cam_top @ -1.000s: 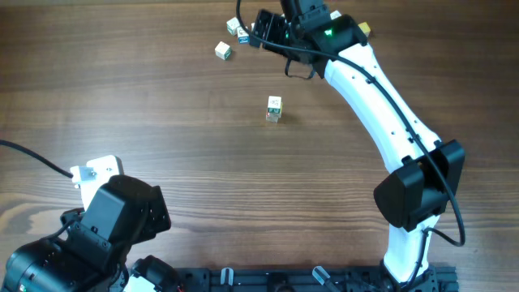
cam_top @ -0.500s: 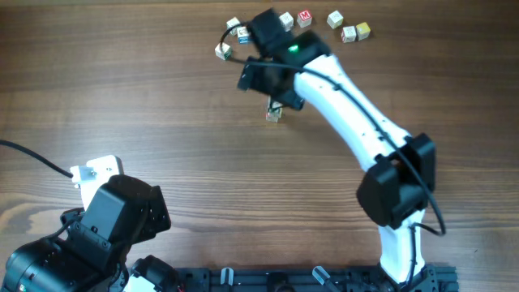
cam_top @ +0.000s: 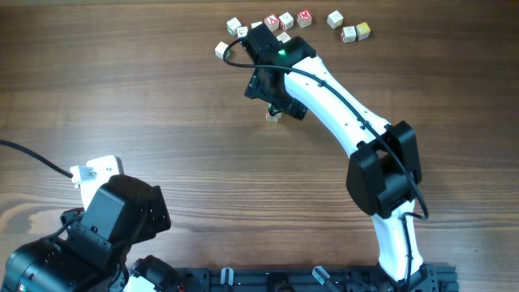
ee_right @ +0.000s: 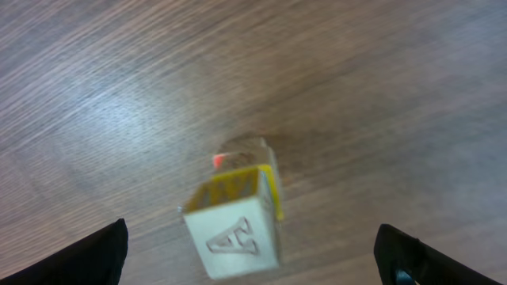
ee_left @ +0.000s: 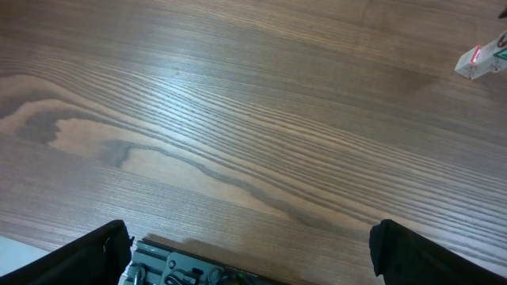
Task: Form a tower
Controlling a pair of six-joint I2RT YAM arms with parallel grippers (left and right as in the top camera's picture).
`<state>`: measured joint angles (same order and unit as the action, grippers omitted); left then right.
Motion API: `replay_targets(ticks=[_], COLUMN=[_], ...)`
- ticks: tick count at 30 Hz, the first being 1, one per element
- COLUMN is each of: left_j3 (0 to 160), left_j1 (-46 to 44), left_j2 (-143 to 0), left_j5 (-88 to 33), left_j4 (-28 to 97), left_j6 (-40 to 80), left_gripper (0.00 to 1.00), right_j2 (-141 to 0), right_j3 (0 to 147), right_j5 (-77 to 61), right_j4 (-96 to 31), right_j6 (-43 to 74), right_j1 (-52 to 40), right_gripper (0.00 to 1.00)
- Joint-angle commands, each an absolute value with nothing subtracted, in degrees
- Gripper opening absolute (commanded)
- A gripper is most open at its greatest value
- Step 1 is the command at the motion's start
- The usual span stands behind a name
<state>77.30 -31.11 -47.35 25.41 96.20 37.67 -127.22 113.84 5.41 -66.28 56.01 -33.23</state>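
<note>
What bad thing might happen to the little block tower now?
1. The right hand hangs open and empty right over the tower. The tower is only one block wide, so a sideways nudge from the hand would probably topple it.
2. The arm passes close to the loose blocks at the far side of the table. If it swings away, it might knock and scatter them.

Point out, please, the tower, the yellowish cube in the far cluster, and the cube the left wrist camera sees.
tower (ee_right: pixel 235 237): right wrist view, top cube's A face.
yellowish cube (cam_top: pixel 363 31): overhead view, its top face.
red-and-green-marked cube (ee_left: pixel 482 62): left wrist view, its side face.
</note>
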Motion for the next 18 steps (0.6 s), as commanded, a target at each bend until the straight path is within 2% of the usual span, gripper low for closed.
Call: replay_targets(ticks=[1,11,18], left_j3=[77.25,77.25,77.25], left_j1=[-30.85,-30.85,-30.85], left_j2=[-47.31,-47.31,-47.31], left_j5=[25.52,25.52,25.52], left_j4=[96.09,96.07,96.07], left_j6=[38.2,38.2,38.2], left_gripper=[1.0,1.0,1.0], right_j2=[-130.13,-133.32,-135.48], right_j3=[113.86,113.86,113.86], right_j5=[2.44,-1.02,-3.09], right_j4=[-65.01,-64.47,-63.88], right_j6=[51.9,49.65,47.31], right_j1=[-32.82,-31.86,-31.16], right_gripper=[1.0,0.99,0.89])
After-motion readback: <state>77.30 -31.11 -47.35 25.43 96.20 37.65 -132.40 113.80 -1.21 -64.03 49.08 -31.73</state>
